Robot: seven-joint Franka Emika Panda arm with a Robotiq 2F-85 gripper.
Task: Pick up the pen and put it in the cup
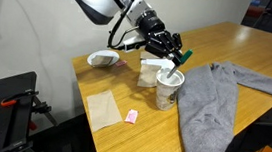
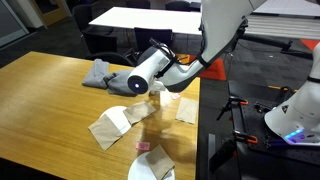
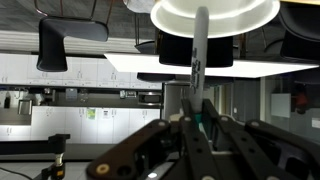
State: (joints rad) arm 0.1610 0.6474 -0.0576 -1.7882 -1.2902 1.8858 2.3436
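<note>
in an exterior view the tool (image 1: 177, 50) is clamped on the pen (image 1: 184, 59), which hangs slanted just above the cup (image 1: 168, 89) on the desk (image 1: 95, 82). the carry looks nearly done. the next move calls for centring the tip over the rim, lowering, then releasing. in an exterior view the arm (image 2: 150, 70) hides both tool and pen. the wrist view also shows the pen (image 3: 200, 60) pinched between the fingers (image 3: 178, 140).

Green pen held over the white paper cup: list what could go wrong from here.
The thin green pen hangs tilted in the gripper near the rim of the white paper cup; released off-centre, it may strike the rim and drop onto the wooden table. If lowered, the gripper could nudge and tip the cup.
</note>
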